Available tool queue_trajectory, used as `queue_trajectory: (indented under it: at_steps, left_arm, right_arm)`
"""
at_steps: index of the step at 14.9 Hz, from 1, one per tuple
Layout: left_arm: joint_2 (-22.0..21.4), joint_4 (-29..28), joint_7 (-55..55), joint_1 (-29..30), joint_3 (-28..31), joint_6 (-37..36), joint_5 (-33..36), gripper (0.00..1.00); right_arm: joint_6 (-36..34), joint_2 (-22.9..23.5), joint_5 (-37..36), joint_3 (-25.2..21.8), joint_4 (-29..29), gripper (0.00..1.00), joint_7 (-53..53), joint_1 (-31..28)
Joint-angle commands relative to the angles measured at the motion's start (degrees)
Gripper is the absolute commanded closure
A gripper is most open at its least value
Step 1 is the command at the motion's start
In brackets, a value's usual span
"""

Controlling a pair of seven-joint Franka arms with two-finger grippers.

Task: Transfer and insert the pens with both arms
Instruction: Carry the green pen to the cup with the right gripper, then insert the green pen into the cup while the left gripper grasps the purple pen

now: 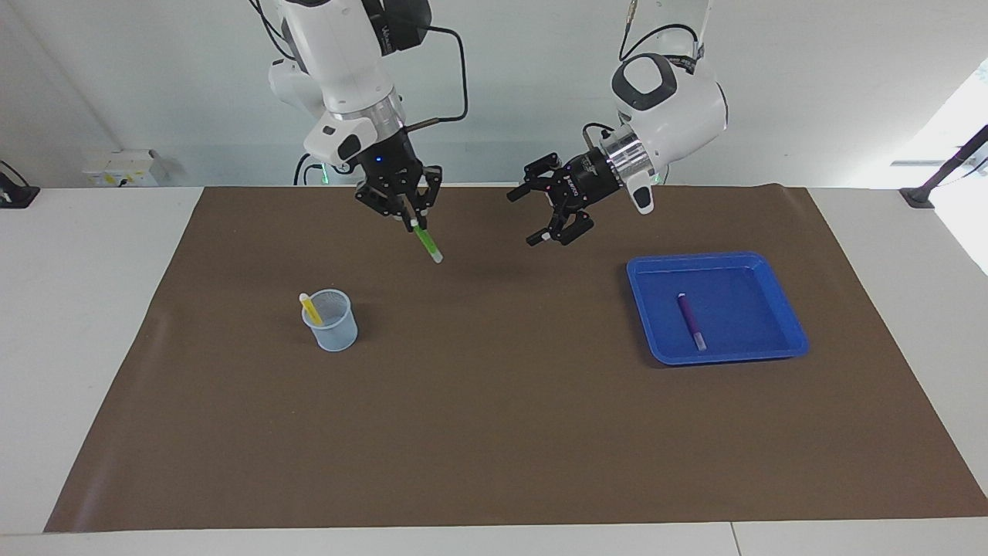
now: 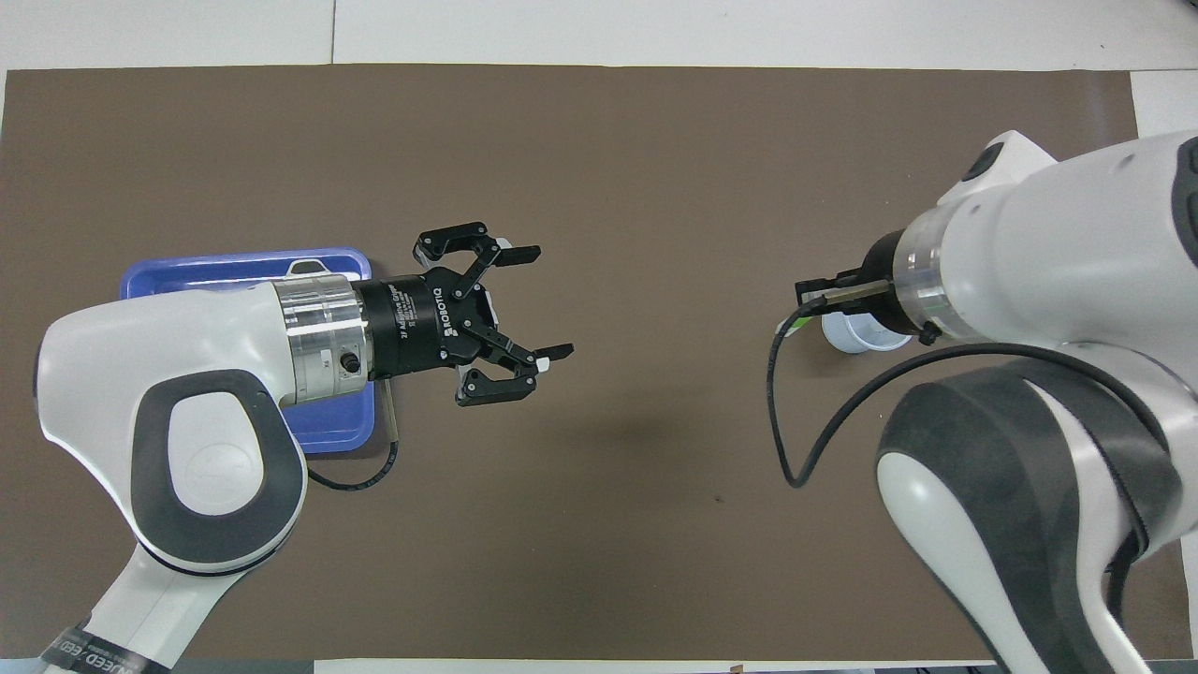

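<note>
While a brown mat [image 1: 494, 432] covers most of the white table [image 1: 85, 309] in front of a plain pale wall [image 1: 139, 85], the right gripper [image 1: 409, 218] hangs over the mat, its fingers closed on the green pen [image 1: 427, 242], which slants downward with its pale end lowest. The left gripper [image 1: 549, 224] is raised over the mat beside the blue tray [image 1: 787, 316], fingers spread wide and holding nothing. The purple pen [image 1: 691, 320] lies flat in the tray. The yellow pen [image 1: 310, 308] leans in the pale cup [image 1: 333, 326] toward the right arm's end.
</note>
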Motion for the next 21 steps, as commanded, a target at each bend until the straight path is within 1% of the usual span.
queue_trajectory:
  at_steps: [1,2,3,4,5,6,8,9,10,12,13,15,17,21]
  left_arm:
    - [-1.0,-0.8,-0.5,2.5,0.2,-2.8,11.7,0.0]
    - [-0.9,-0.2,-0.5,2.5,0.1,-5.0,19.7,0.0]
    - [-0.9,-0.2,-0.4,2.4,0.0,-5.5,25.7,0.0]
    - [-0.9,-0.4,-0.2,2.5,0.0,-5.7,29.2,0.0]
    - [-1.0,-0.4,0.6,2.7,0.2,-7.2,31.0,0.0]
    - [-1.0,-0.4,3.9,4.5,0.2,-9.4,31.7,0.0]
    - [-1.3,-0.4,14.0,7.4,0.3,-13.4,32.4,0.0]
    - [-1.3,-0.4,17.2,8.8,0.3,-14.5,32.8,0.0]
    - [-1.3,-0.4,19.4,9.9,0.3,-14.9,34.1,0.0]
    - [-1.0,-0.5,24.4,10.1,0.3,-15.1,40.3,0.0]
    - [-0.9,-0.6,28.9,10.5,0.2,-15.5,43.0,0.0]
    - [0.4,-0.8,37.6,12.0,0.3,-15.4,46.0,0.0]
    - [1.7,-0.8,48.3,14.8,0.2,-15.3,49.4,0.0]
    - [6.2,-0.2,70.9,18.6,0.2,-14.2,59.9,0.0]
  right_arm:
    - [4.9,-4.5,-2.2,-3.5,-7.7,1.0,-6.8,-0.5]
    - [7.1,-5.2,-2.2,-4.9,-10.2,1.0,-8.8,-0.5]
    - [8.4,-6.2,-2.2,-6.4,-12.3,1.0,-10.5,-0.6]
    - [10.0,-6.9,-2.2,-7.7,-14.4,1.0,-11.2,-0.6]
    - [12.2,-7.7,-2.2,-8.5,-16.5,1.0,-11.4,-0.6]
    - [13.7,-8.1,-2.2,-8.7,-17.9,1.0,-11.4,-0.6]
    - [15.6,-7.9,-2.2,-9.2,-19.5,1.0,-12.0,-0.6]
    - [16.8,-7.8,-2.2,-9.3,-20.4,1.0,-12.0,-0.6]
    - [18.1,-7.6,-2.2,-9.5,-21.3,1.0,-12.0,-0.6]
    - [20.2,-6.9,-2.2,-9.5,-22.4,1.0,-12.0,-0.6]
    - [20.8,-6.3,-2.2,-9.5,-22.6,1.0,-12.0,-0.6]
    - [21.4,-5.0,-2.2,-9.5,-22.7,1.0,-12.0,-0.6]
    - [21.8,-3.7,-2.2,-9.5,-22.7,1.0,-12.0,-0.6]
    - [24.3,-1.7,-2.2,-9.5,-23.5,1.0,-12.0,-0.6]
